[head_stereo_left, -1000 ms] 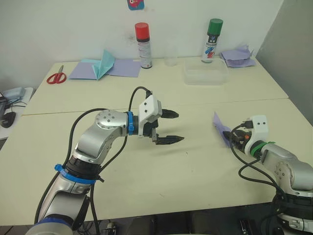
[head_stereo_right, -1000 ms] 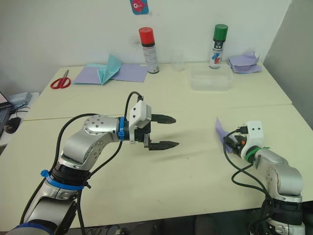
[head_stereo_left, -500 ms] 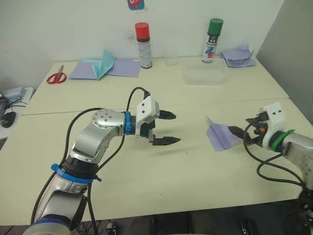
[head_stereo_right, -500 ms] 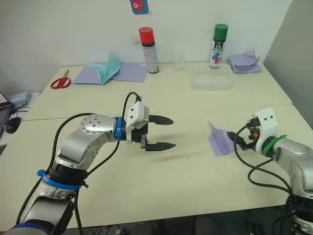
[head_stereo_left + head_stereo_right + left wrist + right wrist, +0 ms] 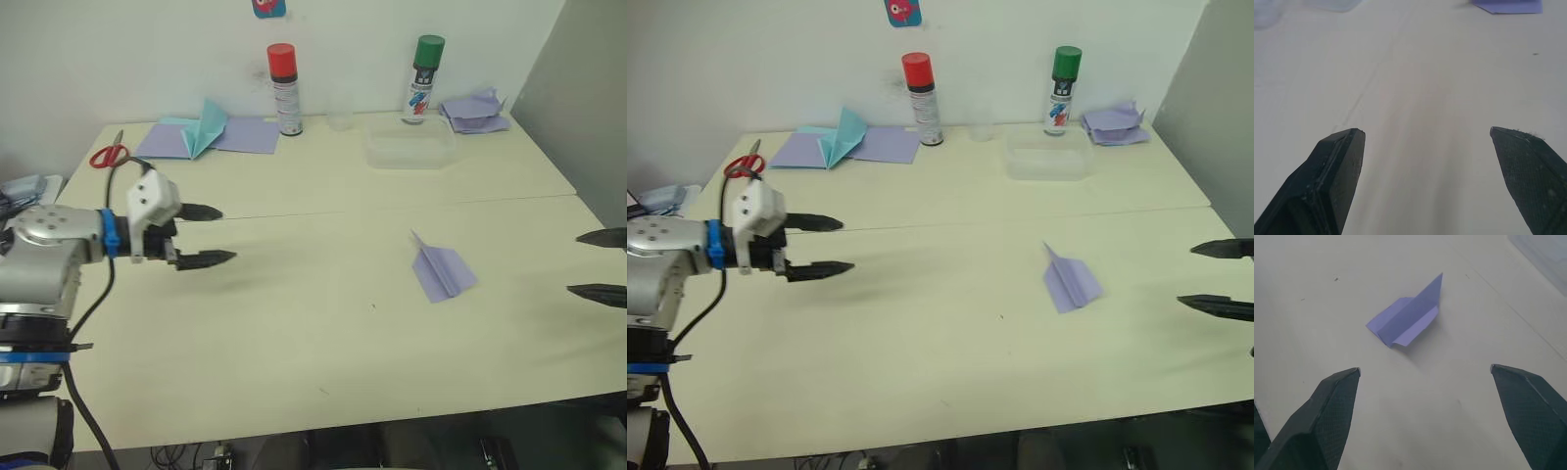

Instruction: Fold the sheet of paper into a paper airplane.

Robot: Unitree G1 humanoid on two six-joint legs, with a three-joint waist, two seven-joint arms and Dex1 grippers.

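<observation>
Lavender paper airplane (image 5: 443, 272) lies folded on the cream bench (image 5: 294, 343), toward its right edge, touching neither hand; left hand (image 5: 204, 236) and right hand (image 5: 600, 264) both gape wide, empty, well apart; folding looks finished; nothing left but withdrawing.

Cream table (image 5: 294, 333), seam line running across middle; second tabletop section behind, butted against white wall (image 5: 147, 59). Grey panel (image 5: 588, 88) at right edge. Small sticker (image 5: 902, 10) high on wall. Even, diffuse light, soft shadows on tabletop
</observation>
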